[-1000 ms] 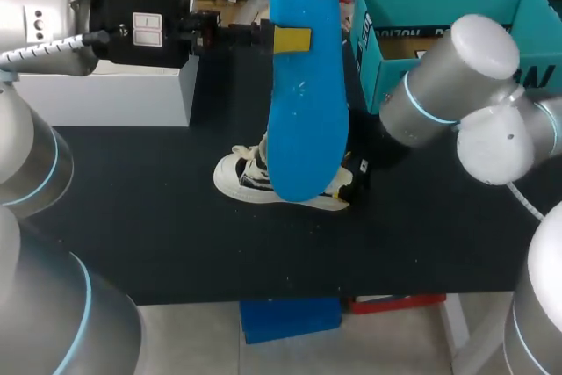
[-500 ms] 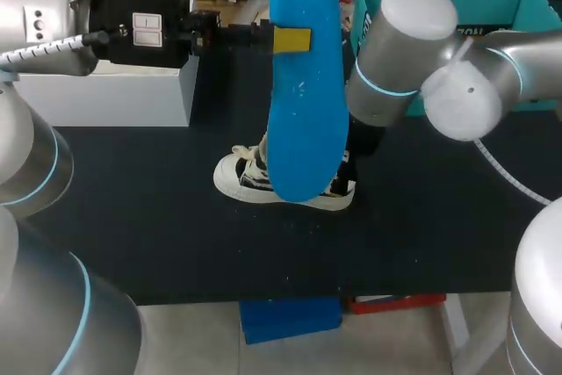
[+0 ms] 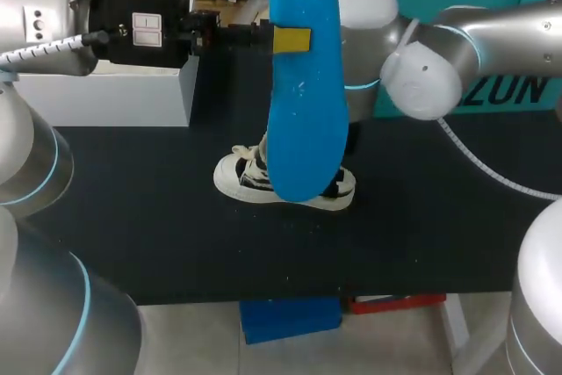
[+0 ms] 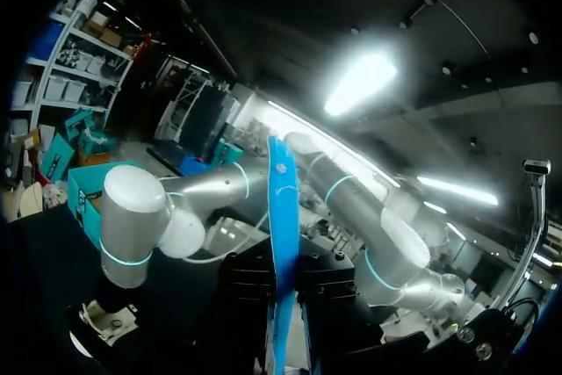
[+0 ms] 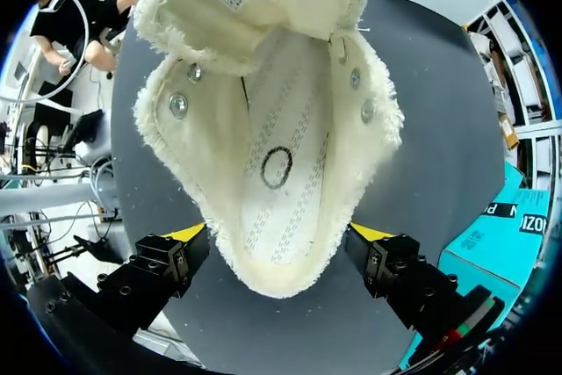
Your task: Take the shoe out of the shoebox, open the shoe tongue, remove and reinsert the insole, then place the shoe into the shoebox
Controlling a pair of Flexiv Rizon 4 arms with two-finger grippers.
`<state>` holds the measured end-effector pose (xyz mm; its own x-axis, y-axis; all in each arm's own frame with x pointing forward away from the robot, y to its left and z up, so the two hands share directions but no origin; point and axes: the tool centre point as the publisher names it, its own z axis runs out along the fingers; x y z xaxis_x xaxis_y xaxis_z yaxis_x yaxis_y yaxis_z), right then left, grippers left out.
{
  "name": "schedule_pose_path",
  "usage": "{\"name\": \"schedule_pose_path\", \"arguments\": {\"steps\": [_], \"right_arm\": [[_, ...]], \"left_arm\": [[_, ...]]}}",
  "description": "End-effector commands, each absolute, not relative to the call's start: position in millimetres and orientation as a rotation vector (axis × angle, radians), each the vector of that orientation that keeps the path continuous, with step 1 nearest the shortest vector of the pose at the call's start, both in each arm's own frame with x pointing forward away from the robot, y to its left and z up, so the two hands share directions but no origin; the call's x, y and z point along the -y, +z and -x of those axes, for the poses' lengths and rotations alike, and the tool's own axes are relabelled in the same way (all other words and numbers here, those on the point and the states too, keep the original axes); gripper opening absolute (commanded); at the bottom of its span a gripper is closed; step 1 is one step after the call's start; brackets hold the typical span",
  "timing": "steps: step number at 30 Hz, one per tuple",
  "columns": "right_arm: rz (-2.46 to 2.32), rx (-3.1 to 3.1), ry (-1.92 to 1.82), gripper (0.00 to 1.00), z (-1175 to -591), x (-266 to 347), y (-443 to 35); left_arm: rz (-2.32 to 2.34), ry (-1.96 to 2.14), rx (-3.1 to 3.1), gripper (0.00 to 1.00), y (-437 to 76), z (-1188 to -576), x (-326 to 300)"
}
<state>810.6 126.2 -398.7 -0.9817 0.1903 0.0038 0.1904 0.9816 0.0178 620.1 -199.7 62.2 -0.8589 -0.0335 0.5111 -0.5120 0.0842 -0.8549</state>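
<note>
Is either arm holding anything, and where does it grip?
Left fingers pinch the blue insole near its narrower end. Whether the right gripper holds the shoe cannot be told.

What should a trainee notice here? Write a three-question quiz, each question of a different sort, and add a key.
1. True or false: the blue insole is inside the shoe.
2. What holds the insole upright above the shoe? A) the left gripper, its fingers shut on it; B) a person's hand; C) nothing, it lies flat.
3. Short answer: where is the shoe, given that it is not in the teal shoebox?

Key: 1 false; 2 A; 3 on the black table.
</note>
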Motion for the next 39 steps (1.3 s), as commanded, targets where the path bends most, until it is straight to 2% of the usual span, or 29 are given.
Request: {"name": "schedule_pose_path", "arguments": {"steps": [1, 17, 29, 39], "right_arm": [[0.302, 3.122, 0.063, 1.0, -809, -130, -402], [0.324, 3.126, 0.006, 1.0, -804, -127, -406], [0.355, 3.14, -0.462, 1.0, -804, -113, -405], [0.388, 3.077, -1.005, 1.0, -805, -108, -413]], "left_arm": [[-0.544, 1.824, 2.014, 0.0, 64, -621, 202], [-0.544, 1.824, 2.014, 0.0, 64, -621, 202], [-0.544, 1.824, 2.014, 0.0, 64, -621, 202], [-0.544, 1.824, 2.014, 0.0, 64, -621, 202]]}}
